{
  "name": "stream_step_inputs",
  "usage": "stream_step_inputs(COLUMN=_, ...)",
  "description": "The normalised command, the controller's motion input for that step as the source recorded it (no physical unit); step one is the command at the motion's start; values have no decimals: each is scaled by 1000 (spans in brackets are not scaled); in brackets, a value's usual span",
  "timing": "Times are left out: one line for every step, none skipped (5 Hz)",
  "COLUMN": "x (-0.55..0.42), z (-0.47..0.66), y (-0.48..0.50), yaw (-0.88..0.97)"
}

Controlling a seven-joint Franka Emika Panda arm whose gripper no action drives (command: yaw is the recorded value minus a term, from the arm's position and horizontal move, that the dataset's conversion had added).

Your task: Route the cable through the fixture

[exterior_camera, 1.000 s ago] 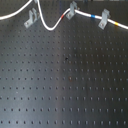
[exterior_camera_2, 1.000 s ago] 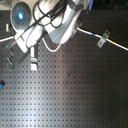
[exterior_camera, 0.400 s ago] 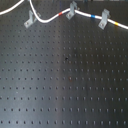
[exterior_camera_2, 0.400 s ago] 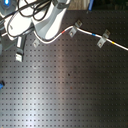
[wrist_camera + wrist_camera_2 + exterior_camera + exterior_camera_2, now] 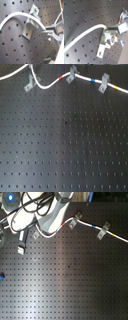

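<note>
From my remote station, the hand [image 5: 50,32] sits clamped on the cable [image 5: 17,16] just beside the fixture [image 5: 31,23], as both wrist views show. The white cord arcs across the pale clip's prongs in the first wrist view, though I cannot tell whether it is seated between them. In the first exterior view the cable runs on through two pale grey clips [image 5: 72,74] along the far edge of the black perforated surface [image 5: 65,149]. My worry: pulling sideways could ride the cord over the prongs, or drag it out of the clips already threaded.
</note>
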Motion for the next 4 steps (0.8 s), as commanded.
stream_step_inputs(x=-165, z=188, y=72, yaw=160)
stream_step_inputs(x=-15, z=384, y=185, yaw=260)
stream_step_inputs(x=126, z=609, y=202, yaw=140)
stream_step_inputs(x=49, z=252, y=15, yaw=9)
